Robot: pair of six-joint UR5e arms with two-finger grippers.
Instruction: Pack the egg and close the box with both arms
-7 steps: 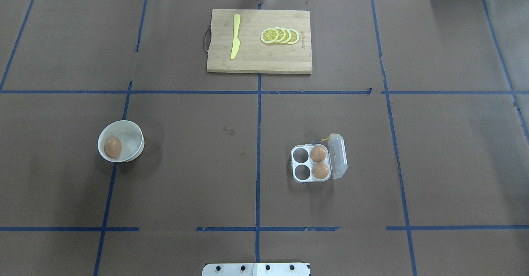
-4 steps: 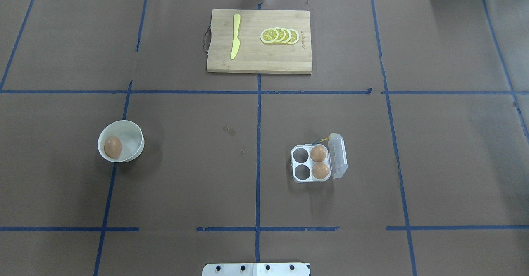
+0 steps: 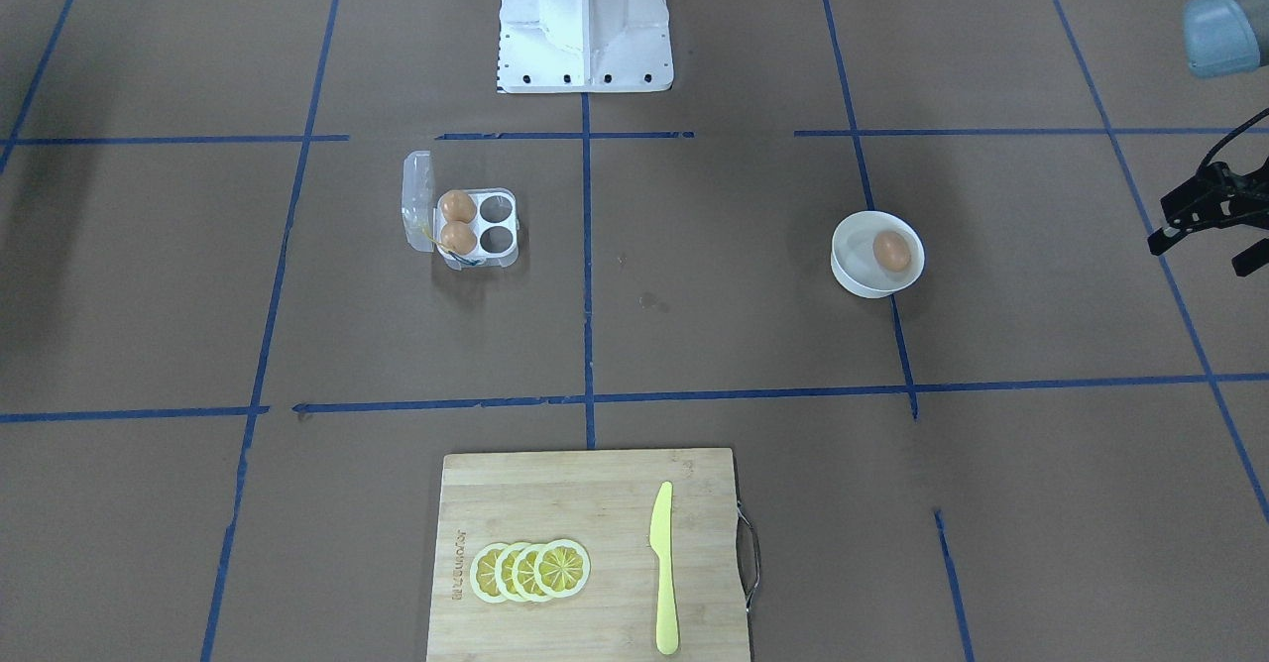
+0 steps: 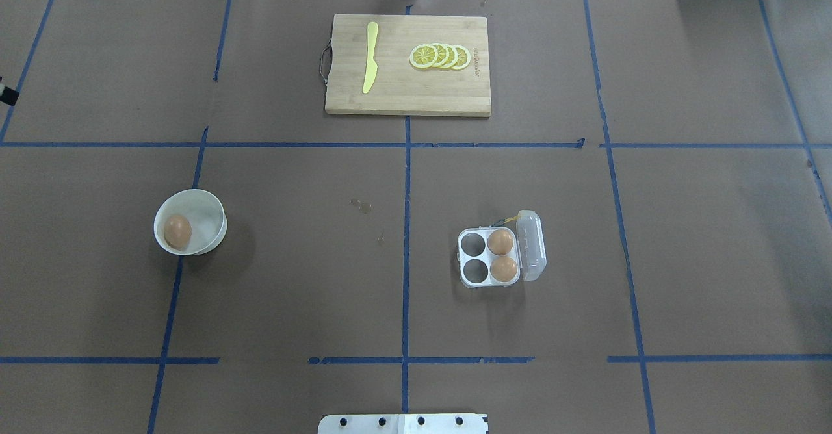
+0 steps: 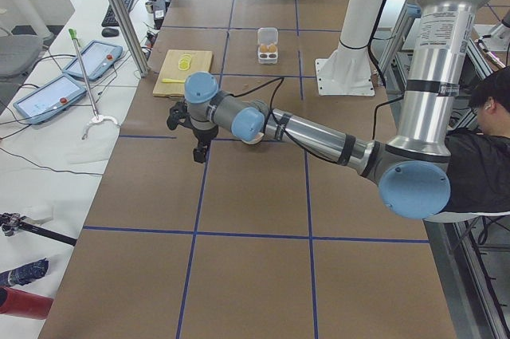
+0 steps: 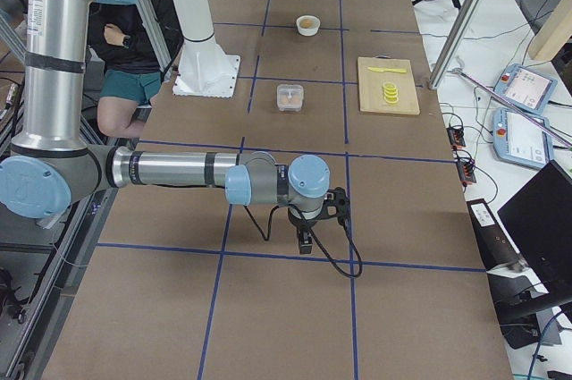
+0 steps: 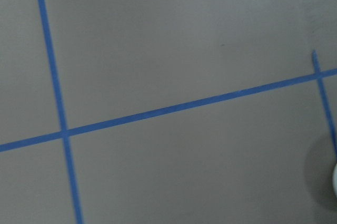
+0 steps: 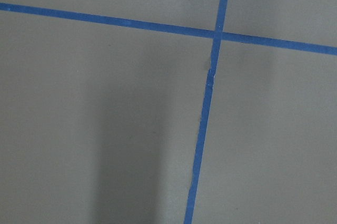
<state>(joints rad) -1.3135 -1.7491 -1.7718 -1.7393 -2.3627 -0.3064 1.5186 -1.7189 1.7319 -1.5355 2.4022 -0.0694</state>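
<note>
- The egg (image 4: pixel 177 231) lies in a white bowl (image 4: pixel 218 216) on the robot's left half of the tabletop (image 4: pixel 305 291), against the bowl's left wall in the overhead view
- The box (image 4: pixel 487 256) sits on the right half, well apart from the bowl, with its clear lid (image 4: pixel 532 245) swung open along its right side
- Two other eggs (image 4: pixel 500 242) fill the two cups next to the lid; the two cups on the side towards the bowl are empty
- A thin yellow string (image 4: pixel 510 219) shows at the box's far corner, by the lid
- The left claw (image 3: pixel 1200 251) hangs over the tabletop beyond the bowl on the robot's left, well apart from it, its fingers spread and gripping nothing
- The left wrist view looks down on brown paper and blue tape (image 7: pixel 158 112), with a sliver of the bowl at its right edge
- The right claw (image 6: pixel 306 235) points down over the tabletop far out on the robot's right, well apart from the box; its fingers are spread
- The right wrist view shows only paper and a crossing of tape lines
- A wooden board (image 4: pixel 416 93) lies at the far edge of the tabletop, carrying a yellow knife (image 4: pixel 370 57) and a row of overlapping lemon slices (image 4: pixel 441 56)
- A person (image 5: pixel 478 171) is behind the robot, near the white pedestal (image 3: pixel 585 18)
</note>
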